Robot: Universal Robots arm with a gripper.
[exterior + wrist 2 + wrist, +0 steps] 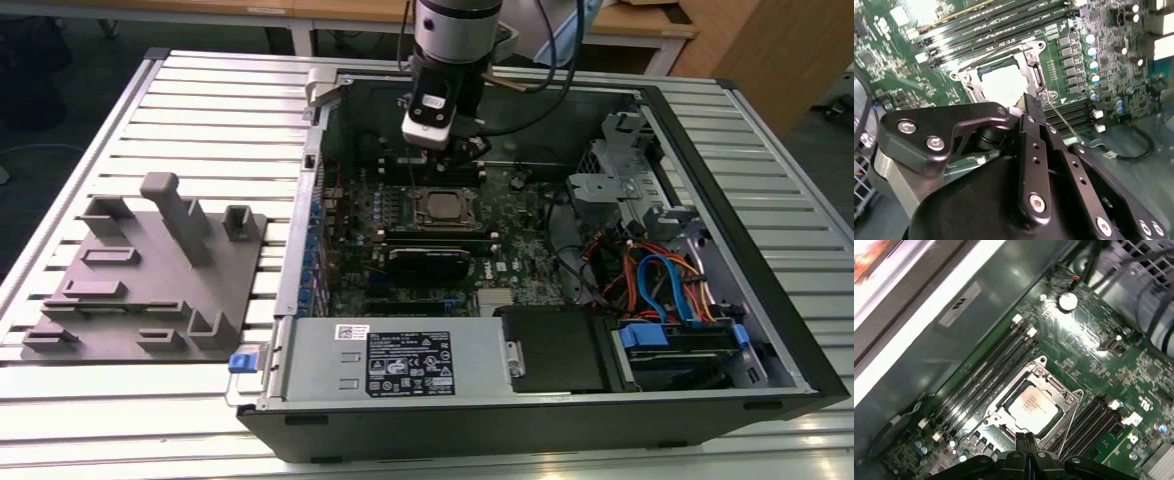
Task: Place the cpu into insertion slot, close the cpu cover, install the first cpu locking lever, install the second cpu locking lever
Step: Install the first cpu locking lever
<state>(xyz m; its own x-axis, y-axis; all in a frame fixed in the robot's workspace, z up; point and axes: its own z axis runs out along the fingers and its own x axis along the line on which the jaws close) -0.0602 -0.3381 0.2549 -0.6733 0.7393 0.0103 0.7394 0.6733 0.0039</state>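
The cpu [1034, 407], a silver-grey square, lies in the insertion slot [1046, 381] on the green board. The silvery cpu cover [1070, 399] lies down around it as a frame. The same cpu [1001, 82] and cover [1034, 75] show in the second wrist view, and the cpu [443, 208] sits mid-board in the exterior view. One thin wire lever [1070, 417] runs along one side of the socket and another lever [985, 415] stands up from its corner. My gripper [1026, 439] hovers just off the socket's edge, fingers shut together with nothing seen between them. Its tip [1033, 102] is close to a lever rod [1061, 119].
Long black memory slots [979, 370] flank the socket on both sides. The open computer case [747, 290] walls in the board, with cables [654, 275] and a drive cage at the exterior view's right. A grey fixture block [147, 270] stands on the table at the exterior view's left.
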